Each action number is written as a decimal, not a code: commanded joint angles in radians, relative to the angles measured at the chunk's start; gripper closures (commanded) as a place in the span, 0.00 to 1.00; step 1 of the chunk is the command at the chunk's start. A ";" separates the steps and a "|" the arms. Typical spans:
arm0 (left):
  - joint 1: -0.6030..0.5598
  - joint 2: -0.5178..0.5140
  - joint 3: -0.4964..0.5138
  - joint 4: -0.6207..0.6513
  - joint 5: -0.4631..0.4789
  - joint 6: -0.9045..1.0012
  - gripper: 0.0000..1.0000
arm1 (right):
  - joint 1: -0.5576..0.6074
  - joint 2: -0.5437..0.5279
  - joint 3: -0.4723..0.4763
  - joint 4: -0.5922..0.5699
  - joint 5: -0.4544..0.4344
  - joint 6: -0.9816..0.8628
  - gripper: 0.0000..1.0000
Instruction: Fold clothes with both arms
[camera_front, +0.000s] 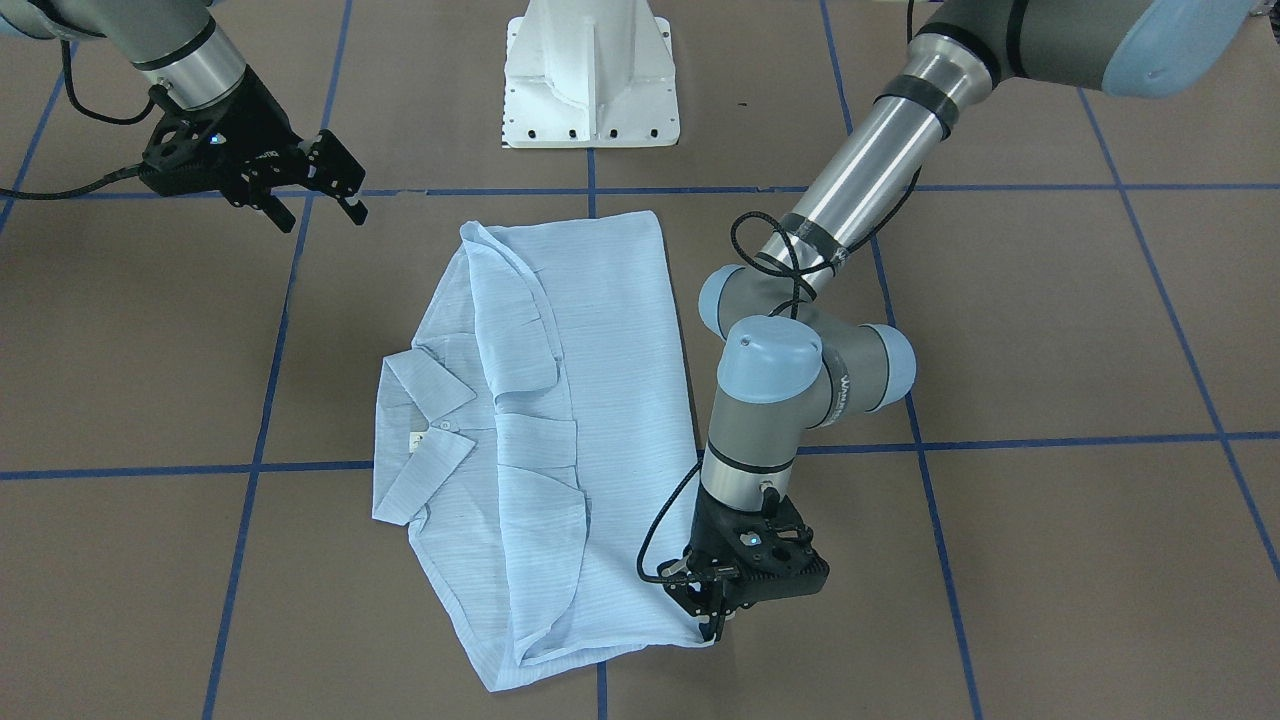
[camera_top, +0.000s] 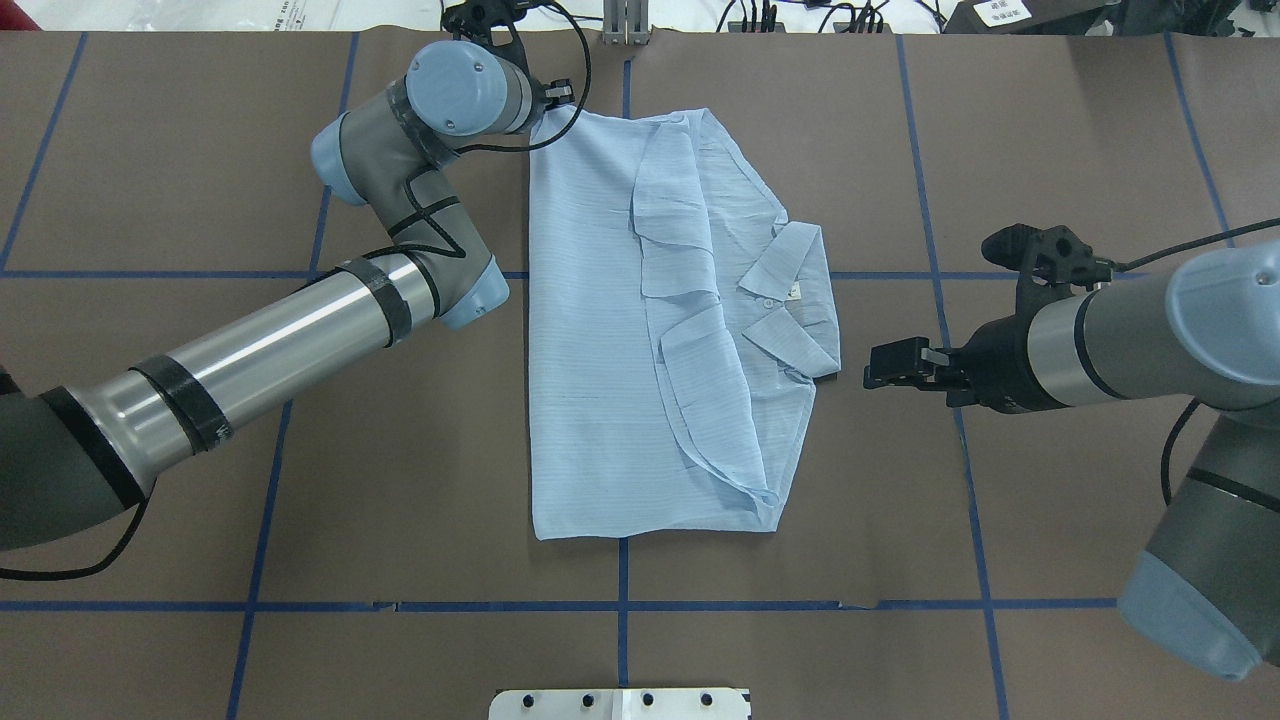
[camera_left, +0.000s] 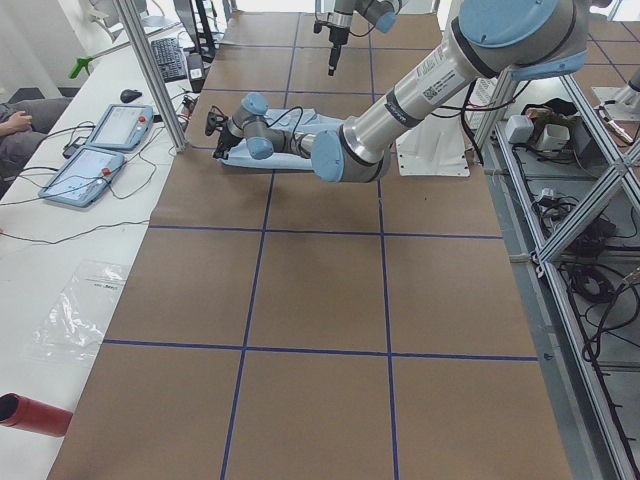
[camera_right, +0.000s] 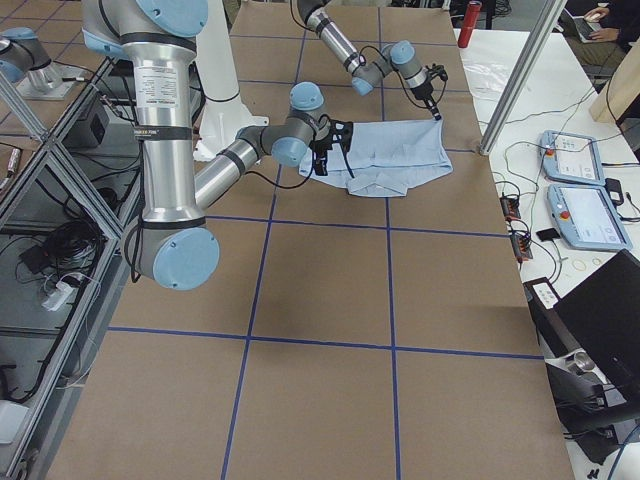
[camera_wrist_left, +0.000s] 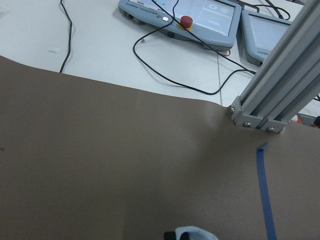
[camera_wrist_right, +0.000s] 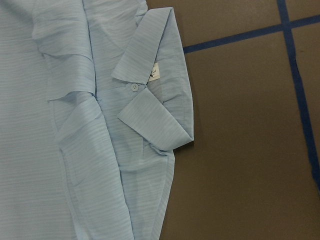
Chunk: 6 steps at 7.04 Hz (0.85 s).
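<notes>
The light blue striped shirt (camera_front: 600, 400) lies flat mid-table, sleeves folded in over its front and collar (camera_wrist_right: 150, 60) toward my right side. My left gripper (camera_front: 712, 620) slants down at the shirt's far corner on my left side. Its fingers are closed together on that corner, and a bit of blue cloth (camera_wrist_left: 195, 233) shows at the bottom of the left wrist view. In the overhead view the left wrist hides that gripper. My right gripper (camera_front: 320, 212) hovers open above the bare table beside the collar (camera_top: 790, 300), holding nothing. It also shows in the overhead view as the right gripper (camera_top: 885, 362).
The white pedestal base (camera_front: 590, 80) stands at the table's robot side. Beyond the far edge stand an aluminium post (camera_wrist_left: 280, 95) and teach pendants (camera_wrist_left: 185, 17) with cables. Blue tape lines (camera_front: 270, 380) grid the brown table. A person's hand (camera_left: 10, 120) rests on the side desk.
</notes>
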 joint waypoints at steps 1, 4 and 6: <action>-0.001 0.000 0.004 -0.002 0.017 0.022 1.00 | -0.010 0.029 -0.014 -0.002 -0.011 0.000 0.00; -0.016 0.000 0.001 0.000 0.017 0.024 0.04 | -0.048 0.033 -0.024 -0.003 -0.059 -0.005 0.00; -0.063 0.003 -0.049 0.007 -0.008 0.103 0.00 | -0.074 0.033 -0.039 -0.005 -0.083 -0.015 0.00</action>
